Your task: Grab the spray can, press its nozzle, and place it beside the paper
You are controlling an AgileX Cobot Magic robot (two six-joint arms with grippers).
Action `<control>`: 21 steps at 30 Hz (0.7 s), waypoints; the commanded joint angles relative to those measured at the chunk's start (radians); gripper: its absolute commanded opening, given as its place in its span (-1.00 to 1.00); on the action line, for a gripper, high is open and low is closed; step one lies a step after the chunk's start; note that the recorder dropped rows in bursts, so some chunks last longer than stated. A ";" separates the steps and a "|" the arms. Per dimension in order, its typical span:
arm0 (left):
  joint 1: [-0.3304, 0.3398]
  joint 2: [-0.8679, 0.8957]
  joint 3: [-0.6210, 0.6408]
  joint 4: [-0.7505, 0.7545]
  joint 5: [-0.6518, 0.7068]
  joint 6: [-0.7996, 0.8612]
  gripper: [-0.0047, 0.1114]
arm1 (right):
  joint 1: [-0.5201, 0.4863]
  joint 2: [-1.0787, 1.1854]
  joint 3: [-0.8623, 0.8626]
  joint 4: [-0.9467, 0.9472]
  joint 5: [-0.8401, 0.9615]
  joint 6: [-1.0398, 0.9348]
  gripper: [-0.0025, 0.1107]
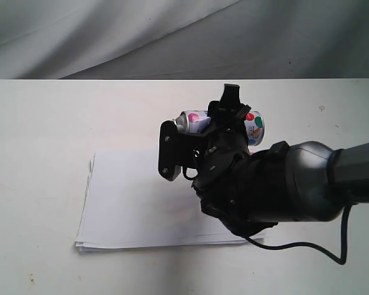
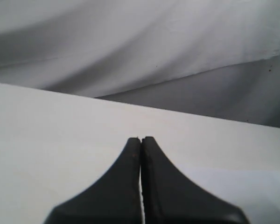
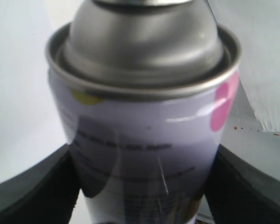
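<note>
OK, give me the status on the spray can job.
Done: the right gripper grips the spray can, apparently lifted and tipped sideways. Nozzle press: cannot tell, the nozzle is out of sight. Remaining: setting it beside the paper. The left gripper is shut, empty.

- We could read no word, brand or number in any view.
- On the spray can (image 3: 142, 70), in the right wrist view, a few dark lines of print ran across the white label (image 3: 126, 161) — too blurred for us to make out a single letter.
- Beside that print we saw only plain marks: a yellow dot (image 3: 84, 97) and a pink dot (image 3: 222, 106).
- In the exterior view the label showed red and green dots and some tiny dark print — too small for us to read.
</note>
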 commanded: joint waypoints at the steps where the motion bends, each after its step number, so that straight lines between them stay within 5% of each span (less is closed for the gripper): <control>1: 0.002 -0.005 0.005 0.008 -0.090 -0.002 -0.92 | 0.003 -0.011 -0.005 -0.037 0.038 0.006 -0.96; 21: 0.002 -0.005 -0.028 -0.090 -0.241 -0.093 -0.92 | 0.003 -0.011 -0.005 -0.056 0.038 0.006 -0.96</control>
